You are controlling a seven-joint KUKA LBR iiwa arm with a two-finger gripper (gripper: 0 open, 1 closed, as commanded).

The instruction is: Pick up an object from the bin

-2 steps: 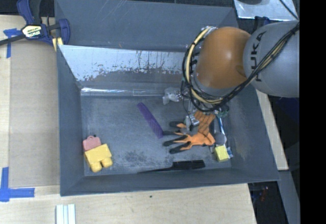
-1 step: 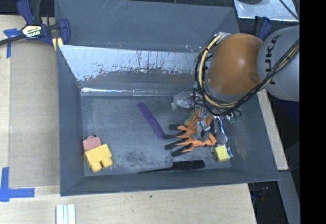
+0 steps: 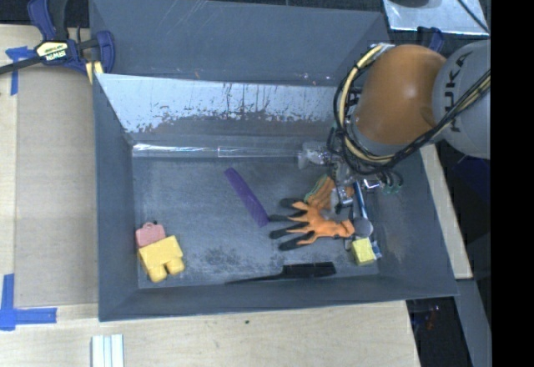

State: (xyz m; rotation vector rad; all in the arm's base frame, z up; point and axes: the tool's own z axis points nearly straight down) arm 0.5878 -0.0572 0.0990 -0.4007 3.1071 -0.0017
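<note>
Orange wrist cover [image 3: 399,98] of the arm sits topmost, at right of frame. Under it the gripper [image 3: 354,215] is low at right side of the bin [image 3: 250,40] floor, at right end of an orange glove [image 3: 317,226] w/ black fingertips, just above a small yellow block [image 3: 363,251]. Can't tell if gripper is spread or closed. 1 purple stick [image 3: 247,196] lies mid-floor. Pink piece [image 3: 149,233] & yellow piece [image 3: 163,258] touch at lower left. Black bar [image 3: 288,272] lies along lower floor edge.

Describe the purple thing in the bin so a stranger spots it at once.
In the grey bin, look at the floor's middle. A purple stick lies there on a slant. It is the only purple thing, straight and slim, left of the orange-and-black glove.
</note>
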